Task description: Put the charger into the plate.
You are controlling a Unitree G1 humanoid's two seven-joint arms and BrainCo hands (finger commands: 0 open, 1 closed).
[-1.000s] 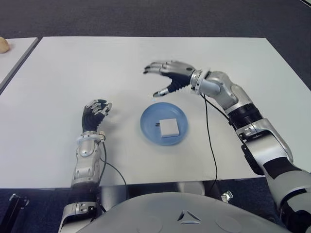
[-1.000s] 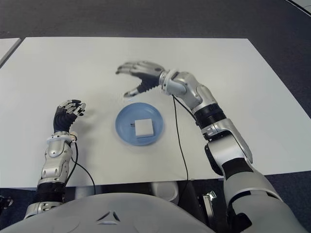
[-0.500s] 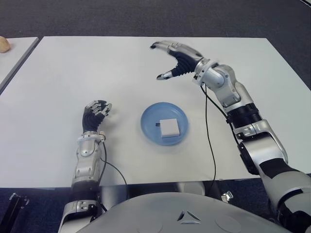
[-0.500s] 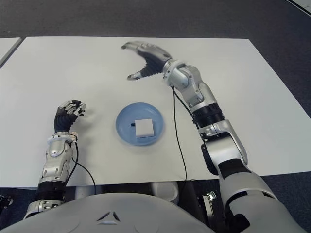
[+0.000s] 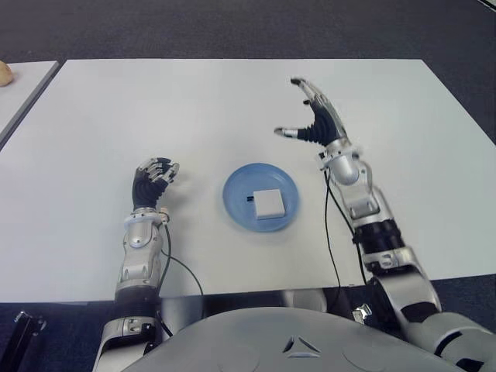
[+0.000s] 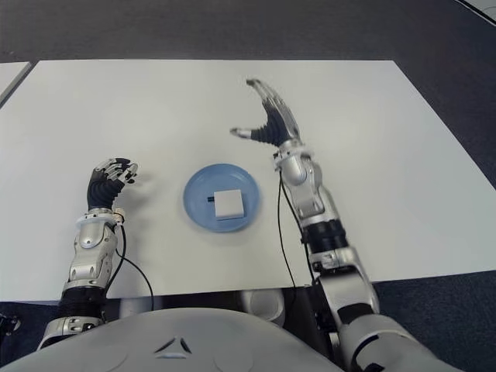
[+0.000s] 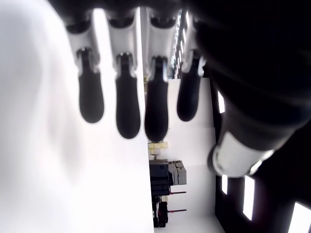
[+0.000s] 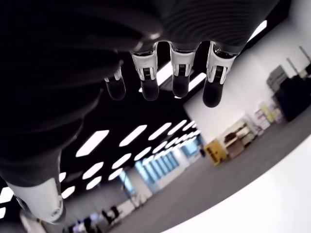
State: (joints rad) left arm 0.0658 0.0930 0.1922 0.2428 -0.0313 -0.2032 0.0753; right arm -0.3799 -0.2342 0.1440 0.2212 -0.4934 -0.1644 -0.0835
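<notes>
A white square charger lies flat inside the round blue plate near the middle of the white table. My right hand is raised above the table behind and to the right of the plate, fingers spread and pointing up, holding nothing. My left hand shows to the left of the plate, fingers loosely curled and upright, with nothing in them. In each wrist view the fingers hang free with nothing between them.
The white table stretches wide on all sides of the plate. A second table's edge shows at the far left with a small tan object on it. Dark carpet lies beyond. A black cable runs along my right forearm.
My right hand has lifted away from over the plate, swung right, and turned its fingers upward. The charger stays in the plate. The left hand has not moved.
</notes>
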